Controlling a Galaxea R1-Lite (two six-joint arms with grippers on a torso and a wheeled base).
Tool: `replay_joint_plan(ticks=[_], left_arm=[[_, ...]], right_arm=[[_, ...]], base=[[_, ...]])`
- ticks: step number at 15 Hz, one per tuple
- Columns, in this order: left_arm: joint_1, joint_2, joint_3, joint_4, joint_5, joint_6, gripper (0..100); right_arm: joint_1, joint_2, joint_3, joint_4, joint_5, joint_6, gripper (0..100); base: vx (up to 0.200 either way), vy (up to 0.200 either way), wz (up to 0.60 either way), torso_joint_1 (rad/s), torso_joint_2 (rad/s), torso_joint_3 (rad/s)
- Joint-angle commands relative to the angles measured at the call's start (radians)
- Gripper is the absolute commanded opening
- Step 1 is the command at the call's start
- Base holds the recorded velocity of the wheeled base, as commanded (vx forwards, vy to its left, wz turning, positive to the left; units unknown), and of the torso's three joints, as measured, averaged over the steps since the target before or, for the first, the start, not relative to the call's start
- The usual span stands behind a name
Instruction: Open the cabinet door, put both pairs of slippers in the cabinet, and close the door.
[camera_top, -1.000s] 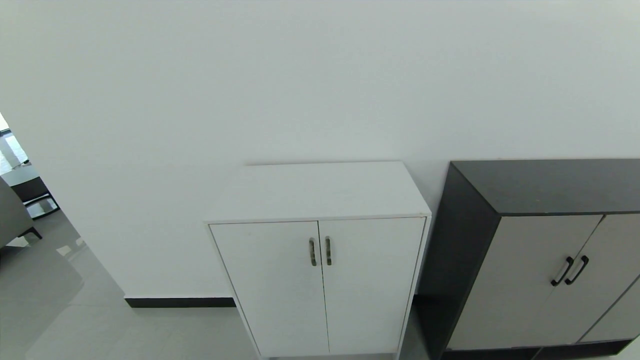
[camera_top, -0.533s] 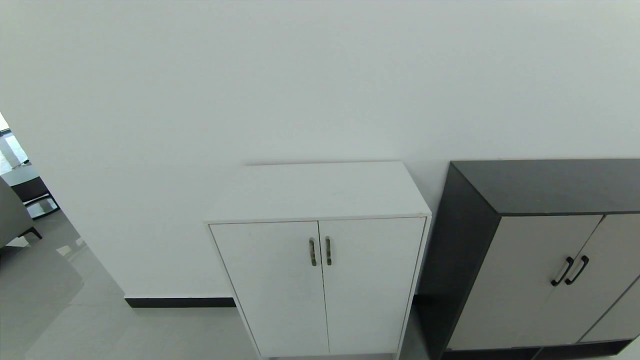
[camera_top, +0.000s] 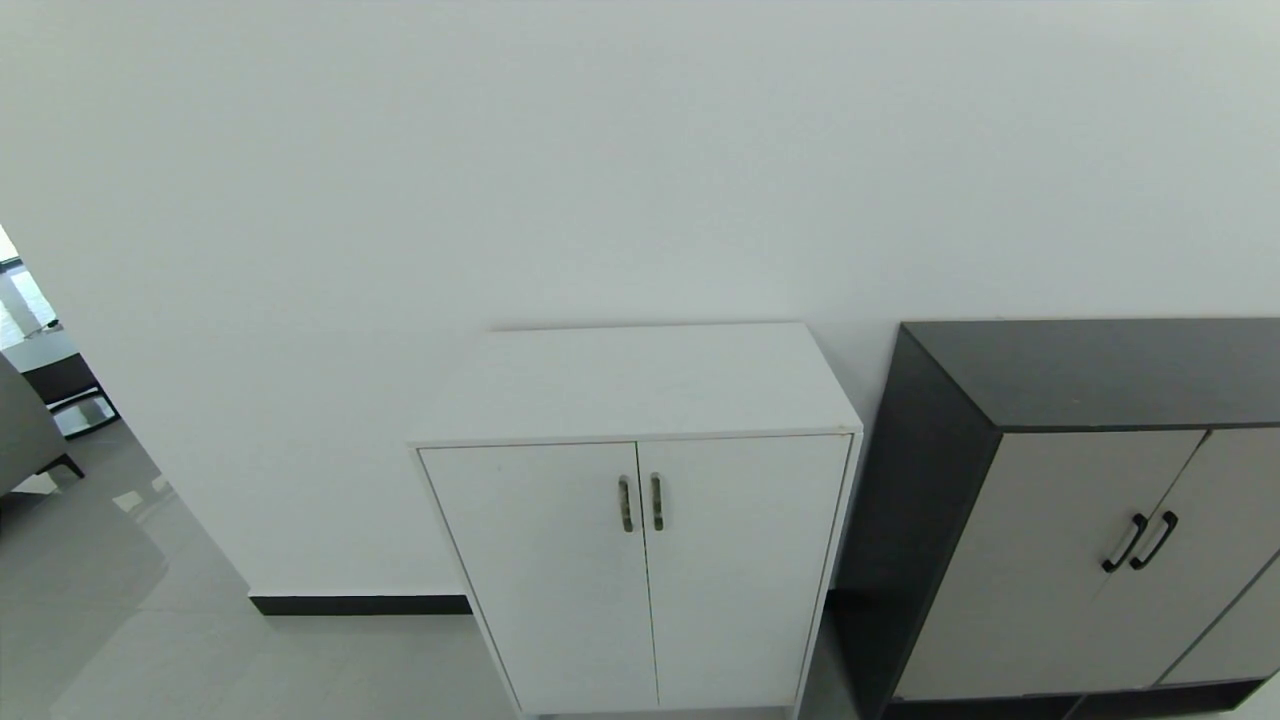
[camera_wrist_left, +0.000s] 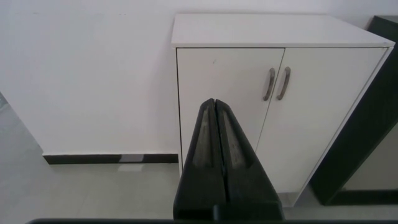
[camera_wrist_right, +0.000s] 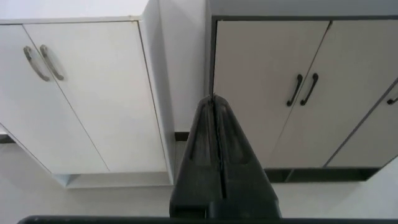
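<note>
A white cabinet stands against the wall, its two doors shut and a pair of metal handles at the middle seam. In the left wrist view my left gripper is shut and empty, held some way in front of the white cabinet. In the right wrist view my right gripper is shut and empty too, facing the gap between the white cabinet and the dark one.
A black cabinet with grey doors and black handles stands right of the white one, close beside it. A black skirting strip runs along the wall. Grey floor and furniture lie at the far left.
</note>
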Motion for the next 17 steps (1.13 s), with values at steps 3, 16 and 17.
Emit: replay_joint_plan(ticks=[3,16,17], left_arm=[[0.002,0.001,0.0,0.0,0.0,0.001,0],[0.0,0.001,0.0,0.0,-0.001,0.004,0],[0.0,0.001,0.0,0.0,-0.001,0.003,0]], right_arm=[[-0.066,-0.089,-0.002,0.0,-0.001,-0.001,0],[-0.063,-0.092,0.001,0.0,-0.001,0.025,0],[-0.063,-0.092,0.001,0.0,-0.001,0.024,0]], base=[[0.0,0.0,0.0,0.0,0.0,0.0],[0.0,0.0,0.0,0.0,0.0,0.0],[0.0,0.0,0.0,0.0,0.0,0.0]])
